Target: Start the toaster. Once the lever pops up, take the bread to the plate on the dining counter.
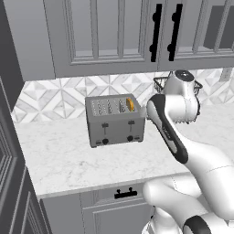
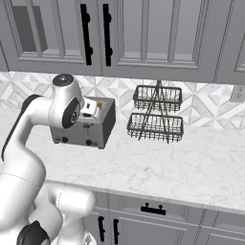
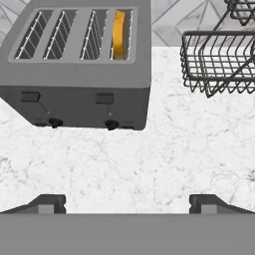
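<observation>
The grey four-slot toaster [image 1: 115, 119] [image 2: 91, 129] [image 3: 79, 64] stands on the marble worktop against the tiled wall. The bread [image 1: 130, 104] [image 3: 118, 35] stands upright in its rightmost slot, orange crust showing. On the front face, the lever [image 1: 131, 122] [image 3: 104, 98] is the right-hand black tab, level with the left one. My gripper [image 3: 127, 204] hovers in front of and above the toaster, open wide, with nothing between the fingertips [image 3: 47, 203]. In the right base view my hand covers the toaster's top left. The plate and the dining counter are out of view.
A two-tier black wire basket rack [image 2: 155, 115] [image 3: 219, 62] stands on the worktop [image 2: 191, 162] just right of the toaster. Grey wall cabinets with black handles [image 1: 155, 32] hang above. A tall dark unit [image 1: 9, 160] borders the left end.
</observation>
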Controlling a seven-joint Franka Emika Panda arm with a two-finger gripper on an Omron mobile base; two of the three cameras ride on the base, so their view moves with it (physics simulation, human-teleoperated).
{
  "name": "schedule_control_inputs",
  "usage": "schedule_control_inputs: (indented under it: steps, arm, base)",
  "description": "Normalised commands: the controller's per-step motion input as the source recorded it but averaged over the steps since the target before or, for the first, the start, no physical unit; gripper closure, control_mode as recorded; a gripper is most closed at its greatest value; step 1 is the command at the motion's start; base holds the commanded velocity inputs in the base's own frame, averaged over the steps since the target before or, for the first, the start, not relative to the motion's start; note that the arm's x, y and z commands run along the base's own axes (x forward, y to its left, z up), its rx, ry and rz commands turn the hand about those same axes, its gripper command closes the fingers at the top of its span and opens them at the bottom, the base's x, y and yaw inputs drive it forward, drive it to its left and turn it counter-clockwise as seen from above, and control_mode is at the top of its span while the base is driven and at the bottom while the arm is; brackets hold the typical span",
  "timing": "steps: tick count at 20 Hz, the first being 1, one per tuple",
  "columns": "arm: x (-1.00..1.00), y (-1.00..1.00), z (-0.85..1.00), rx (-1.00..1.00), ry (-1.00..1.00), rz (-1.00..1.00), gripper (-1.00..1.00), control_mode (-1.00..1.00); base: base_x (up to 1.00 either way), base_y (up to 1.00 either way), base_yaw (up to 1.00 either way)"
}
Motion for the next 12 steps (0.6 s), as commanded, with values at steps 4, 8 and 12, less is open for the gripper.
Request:
schedule_control_inputs:
  steps: [4, 8, 12]
  arm:
    - [0.34, 0.16, 0.00, 0.00, -0.03, 0.00, -1.00, -1.00]
    - [0.41, 0.09, -0.05, 0.00, 0.00, 0.00, -1.00, -1.00]
    - [0.38, 0.00, -0.32, 0.00, 0.00, 0.00, -1.00, -1.00]
  base:
    - [0.00, 0.00, 0.00]
    - [0.00, 0.00, 0.00]
    - [0.00, 0.00, 0.00]
